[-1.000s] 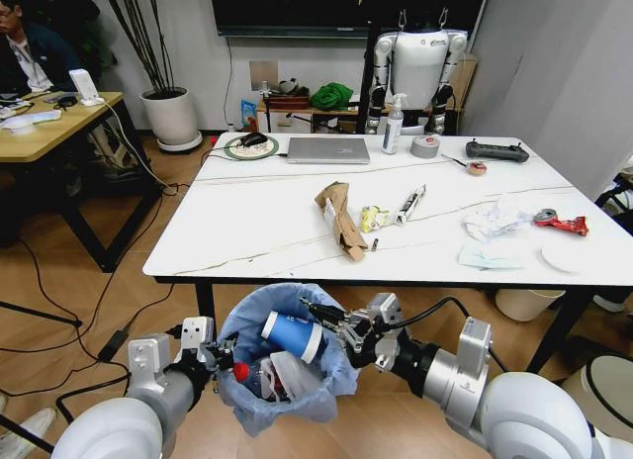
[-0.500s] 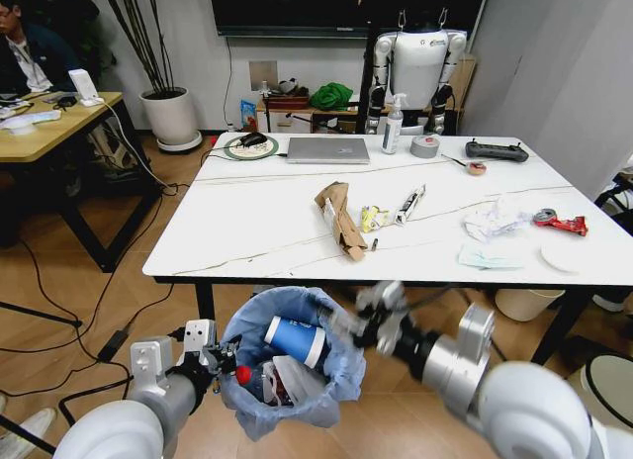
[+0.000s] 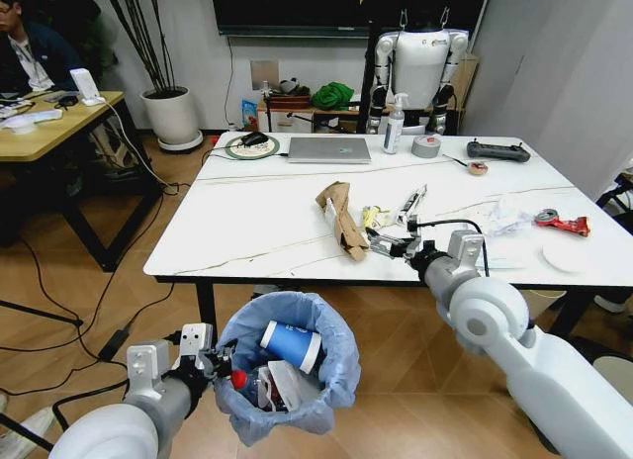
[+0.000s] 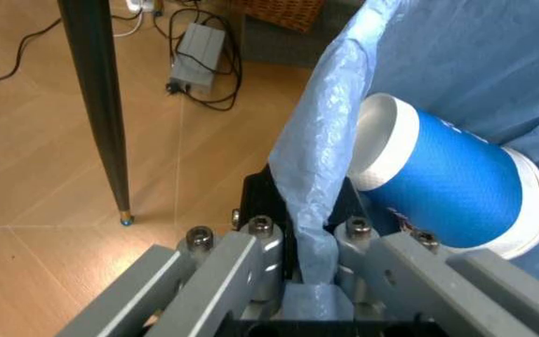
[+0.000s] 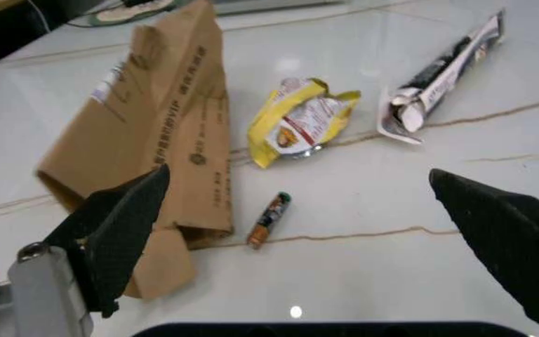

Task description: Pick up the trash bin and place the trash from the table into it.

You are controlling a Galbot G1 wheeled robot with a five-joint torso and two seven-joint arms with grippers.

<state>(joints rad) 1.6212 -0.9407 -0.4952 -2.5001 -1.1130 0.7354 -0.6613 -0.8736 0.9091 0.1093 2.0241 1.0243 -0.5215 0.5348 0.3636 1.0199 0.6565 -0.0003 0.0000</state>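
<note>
The left gripper (image 3: 220, 358) is pinching the blue bag rim of the trash bin (image 3: 287, 372) and holds it low in front of the surface (image 3: 247, 222). Inside the bin lies a blue-and-white paper cup (image 3: 290, 345). The right gripper (image 3: 388, 245) is spread wide just above the surface, holding nothing. Between its fingers (image 5: 110, 235) lie a small battery (image 5: 269, 218) and a yellow wrapper (image 5: 300, 121), with the brown cardboard piece (image 3: 340, 218) just beside one finger.
</note>
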